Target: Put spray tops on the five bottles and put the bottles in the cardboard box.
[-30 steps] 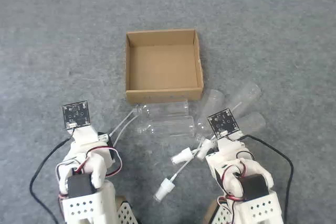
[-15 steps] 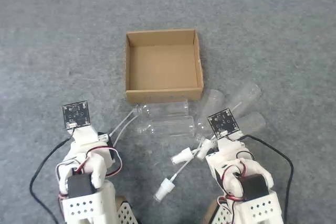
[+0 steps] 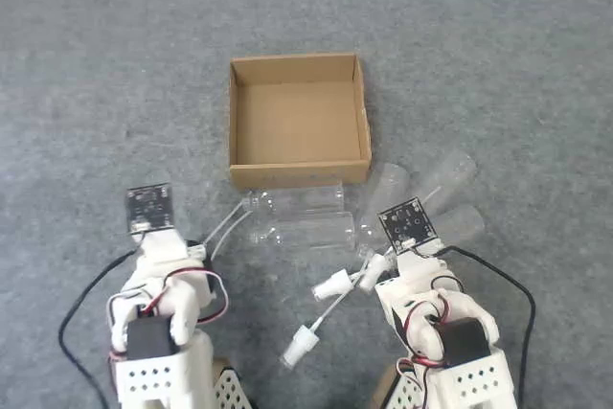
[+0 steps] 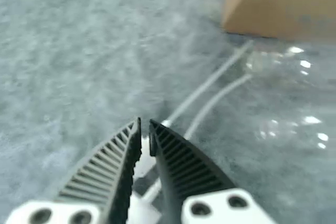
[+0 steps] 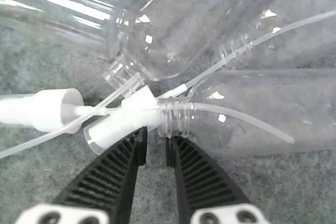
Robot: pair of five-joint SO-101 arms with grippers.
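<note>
Grey tabletop [image 3: 77,93] carries the bottles [image 3: 297,200], lying just near of the cardboard box [image 3: 299,173]; my left tool [image 4: 145,129] and right tool [image 5: 156,139] are pressed together; I should spread the right tool before pinching a spray top [image 3: 330,286] squarely

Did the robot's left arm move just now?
Yes. In the high view the left arm has swung a little sideways, toward the side where the cardboard box sits. The box itself stayed put.

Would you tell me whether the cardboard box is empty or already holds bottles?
Empty: the cardboard box shows a bare floor; the bottles lie outside.
</note>
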